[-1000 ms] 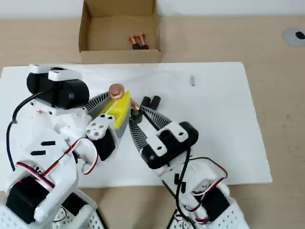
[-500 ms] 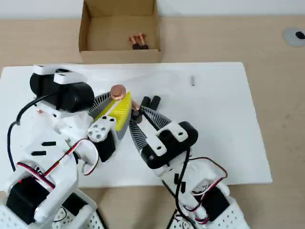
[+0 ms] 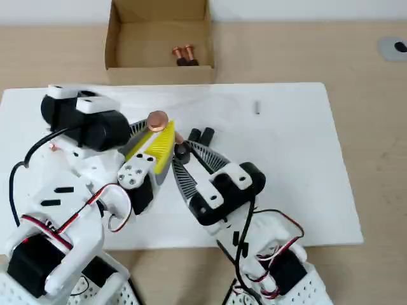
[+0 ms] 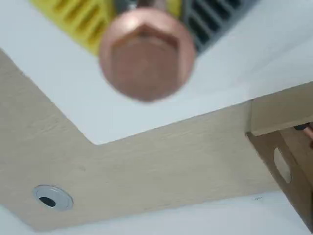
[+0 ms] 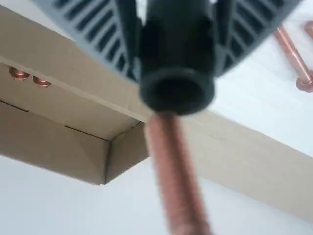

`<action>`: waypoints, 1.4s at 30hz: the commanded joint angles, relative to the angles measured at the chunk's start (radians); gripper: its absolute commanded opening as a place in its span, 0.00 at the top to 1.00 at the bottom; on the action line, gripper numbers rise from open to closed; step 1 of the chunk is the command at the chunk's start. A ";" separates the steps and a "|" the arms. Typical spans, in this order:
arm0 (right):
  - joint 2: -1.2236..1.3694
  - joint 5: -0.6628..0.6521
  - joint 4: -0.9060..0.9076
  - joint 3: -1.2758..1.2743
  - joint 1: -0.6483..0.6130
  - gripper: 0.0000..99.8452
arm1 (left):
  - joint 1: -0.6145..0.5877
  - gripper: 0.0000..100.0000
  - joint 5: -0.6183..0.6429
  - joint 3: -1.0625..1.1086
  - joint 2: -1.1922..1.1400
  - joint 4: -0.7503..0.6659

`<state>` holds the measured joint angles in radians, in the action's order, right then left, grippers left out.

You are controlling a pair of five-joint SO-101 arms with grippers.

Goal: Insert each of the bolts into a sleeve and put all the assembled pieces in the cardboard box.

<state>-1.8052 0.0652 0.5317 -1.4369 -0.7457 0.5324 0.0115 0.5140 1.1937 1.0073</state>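
Note:
My left gripper (image 3: pixel 156 128), one finger yellow (image 4: pixel 73 12) and one grey, is shut on a copper bolt (image 3: pixel 158 119), whose hexagonal head (image 4: pixel 146 54) faces the left wrist camera. My right gripper (image 3: pixel 182 152) is shut on a black sleeve (image 5: pixel 177 63). The bolt's tip is at the rim of the sleeve's open end, not yet in it. The two grippers meet over the middle of the white mat (image 3: pixel 286 165). The cardboard box (image 3: pixel 159 75) stands beyond the mat and holds two assembled pieces (image 3: pixel 184 54).
Two more black sleeves (image 3: pixel 201 134) lie on the mat just past the grippers. Loose copper bolts (image 5: pixel 292 54) lie on the mat by the left arm. A round grey grommet (image 3: pixel 393 47) sits in the wooden table at the far right.
The left arm has shifted slightly to the right, carrying the bolt a little closer to the sleeve. The right arm has barely moved.

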 commanded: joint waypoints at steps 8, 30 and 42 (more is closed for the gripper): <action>-0.147 -0.006 -0.028 0.008 0.013 0.99 | -0.005 1.00 -0.005 -0.066 0.001 0.023; -0.147 -0.006 -0.028 0.007 0.013 0.99 | -0.005 1.00 -0.005 -0.107 -0.001 0.057; -0.147 -0.005 -0.028 0.004 0.013 0.99 | 0.006 1.00 0.002 -0.107 -0.028 0.055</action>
<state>-1.8052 0.0652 0.5317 -1.4369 -0.7457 0.5324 0.0115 0.4680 1.1876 1.0641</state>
